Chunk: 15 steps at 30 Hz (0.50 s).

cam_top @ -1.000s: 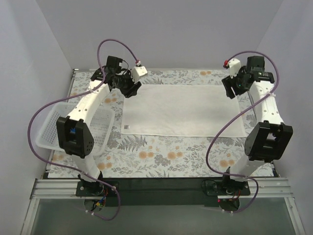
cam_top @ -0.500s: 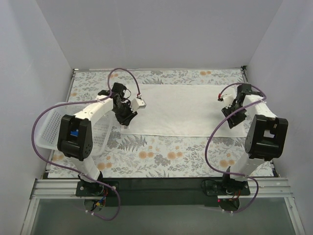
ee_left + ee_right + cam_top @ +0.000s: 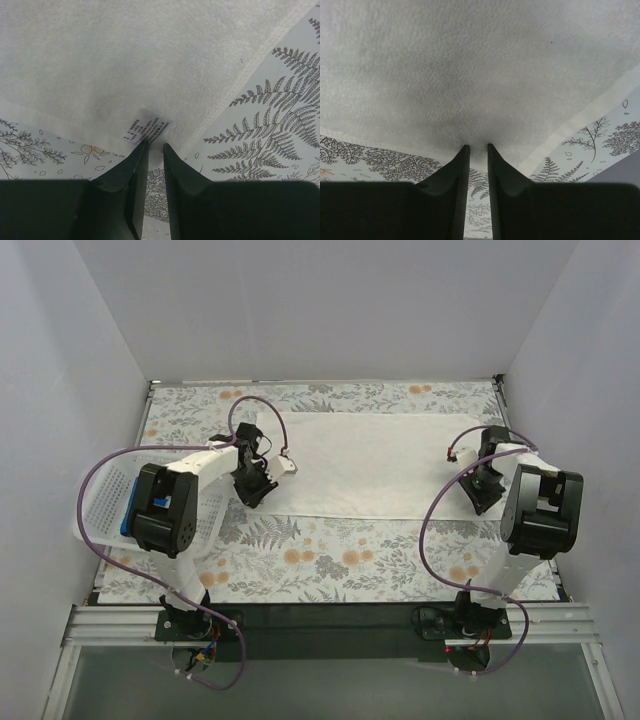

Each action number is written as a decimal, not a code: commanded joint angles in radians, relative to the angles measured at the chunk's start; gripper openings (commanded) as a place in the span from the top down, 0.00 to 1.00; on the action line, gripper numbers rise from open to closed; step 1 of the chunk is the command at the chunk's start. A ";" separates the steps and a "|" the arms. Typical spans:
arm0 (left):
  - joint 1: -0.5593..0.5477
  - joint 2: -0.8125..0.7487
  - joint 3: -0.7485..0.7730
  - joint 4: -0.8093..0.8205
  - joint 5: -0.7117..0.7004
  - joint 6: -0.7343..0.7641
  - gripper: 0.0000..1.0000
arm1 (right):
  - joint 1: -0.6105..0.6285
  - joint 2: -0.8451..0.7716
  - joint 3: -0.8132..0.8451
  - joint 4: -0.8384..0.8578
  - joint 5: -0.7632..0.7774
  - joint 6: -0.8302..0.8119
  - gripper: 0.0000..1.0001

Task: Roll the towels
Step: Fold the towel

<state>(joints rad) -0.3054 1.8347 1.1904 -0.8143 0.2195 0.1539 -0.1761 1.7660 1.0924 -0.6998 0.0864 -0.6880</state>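
Top external is showing one white towel (image 3: 380, 460) lying flat and unrolled across the far half of the floral tablecloth (image 3: 330, 550), long side running left-right. I'm counting one towel only. One white perforated basket (image 3: 103, 492) is sitting at the left edge, and the left arm is covering much of it. A blue patch (image 3: 127, 515) is showing beside that arm's elbow, and I can't tell whether it's cloth or an arm part. Two arms are in frame, each trailing one purple cable. From above, both wrists are hiding their own fingertips, so grip state isn't readable there. It's only showing each gripper sitting at a near corner of the towel, one on the left end and one on the right. The wrist views are filling that in. The left gripper (image 3: 155, 145) is running a narrow gap with the towel's corner hem caught between the tips, just below one printed care label (image 3: 147, 129) whose text is too small to read. The right gripper (image 3: 476, 146) is also nearly closed, and the towel's near edge is puckering into its tips with shadow gathering there. Fern-print cloth is showing through both finger gaps below the tips. The finger bases are cut off by the bottom of both wrist frames.
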 commanded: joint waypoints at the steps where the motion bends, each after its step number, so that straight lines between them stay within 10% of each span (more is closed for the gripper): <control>1: -0.004 0.000 -0.037 0.030 -0.066 0.022 0.83 | -0.014 0.006 -0.057 0.086 0.067 -0.018 0.77; 15: 0.012 0.015 -0.086 0.023 -0.115 0.065 0.87 | -0.134 -0.002 -0.121 0.074 0.014 -0.126 0.77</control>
<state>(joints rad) -0.3157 1.8046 1.1416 -0.7559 0.1669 0.1844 -0.2878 1.7267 1.0374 -0.6189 0.0822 -0.7460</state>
